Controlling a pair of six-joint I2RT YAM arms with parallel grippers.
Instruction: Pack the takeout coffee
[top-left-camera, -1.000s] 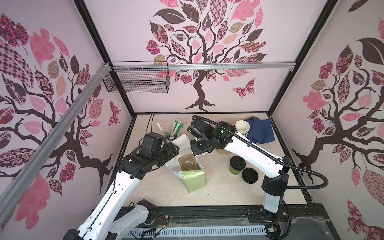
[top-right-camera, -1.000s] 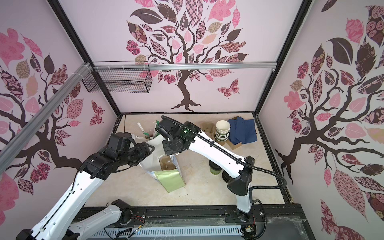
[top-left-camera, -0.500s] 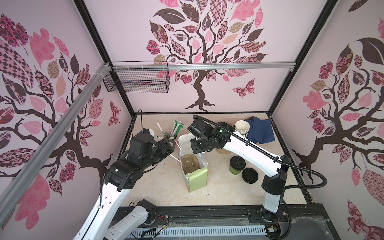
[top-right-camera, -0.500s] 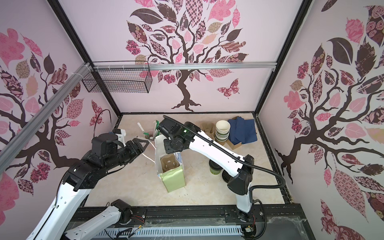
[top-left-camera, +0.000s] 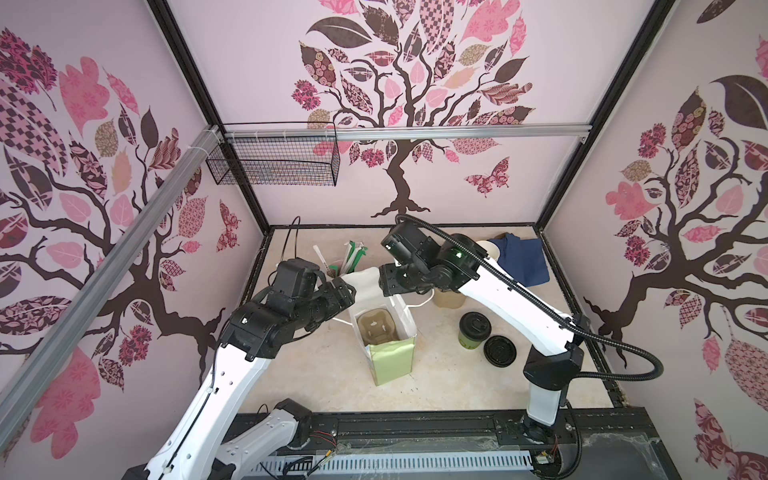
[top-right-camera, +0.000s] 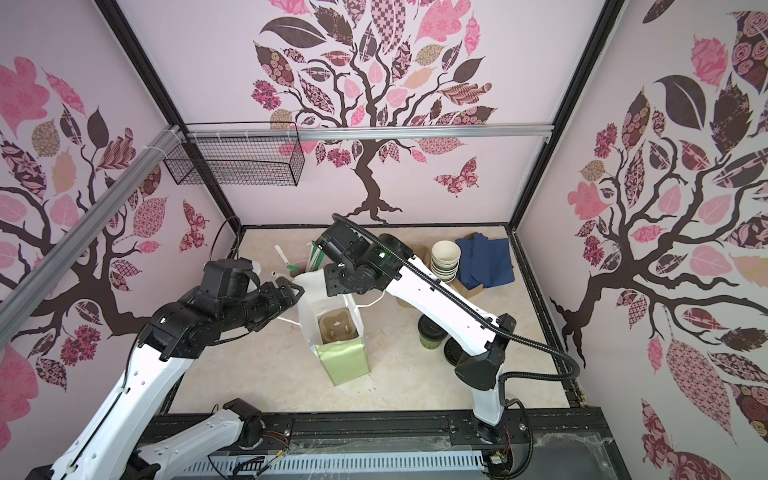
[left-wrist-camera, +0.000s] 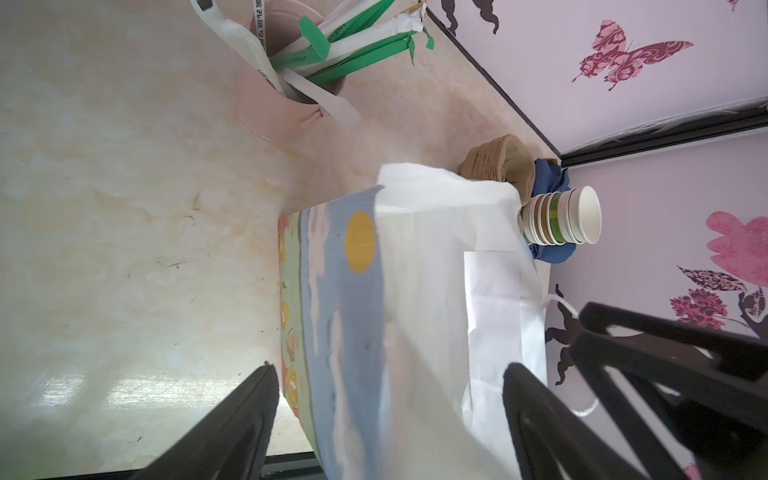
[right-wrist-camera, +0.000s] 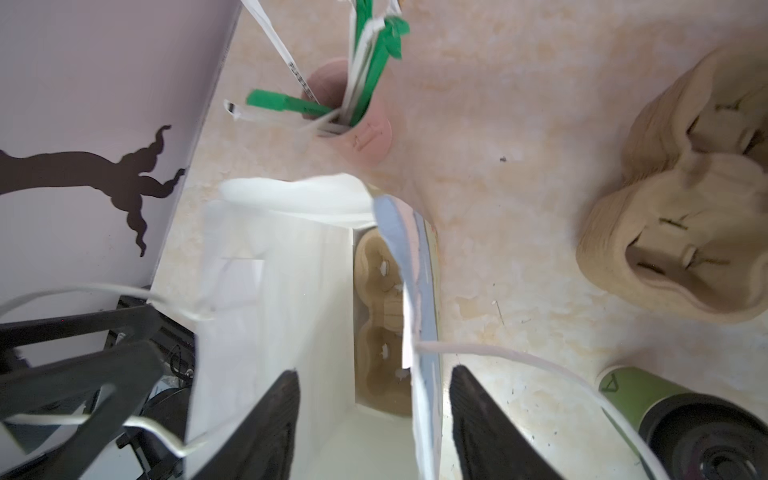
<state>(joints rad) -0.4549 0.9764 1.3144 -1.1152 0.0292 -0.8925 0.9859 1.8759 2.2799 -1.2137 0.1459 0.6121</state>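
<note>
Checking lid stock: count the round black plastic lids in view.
2. One black lid caps the small green paper cup; the loose flat lid lies beside it. Others may hide behind arms.

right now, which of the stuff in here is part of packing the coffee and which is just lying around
For the job: takeout coffee, paper bag, cup carrier inside the bag.

Just lying about: loose black lid, stack of lidless cups, blue cloth, pink straw holder, spare carriers, wire basket.
</note>
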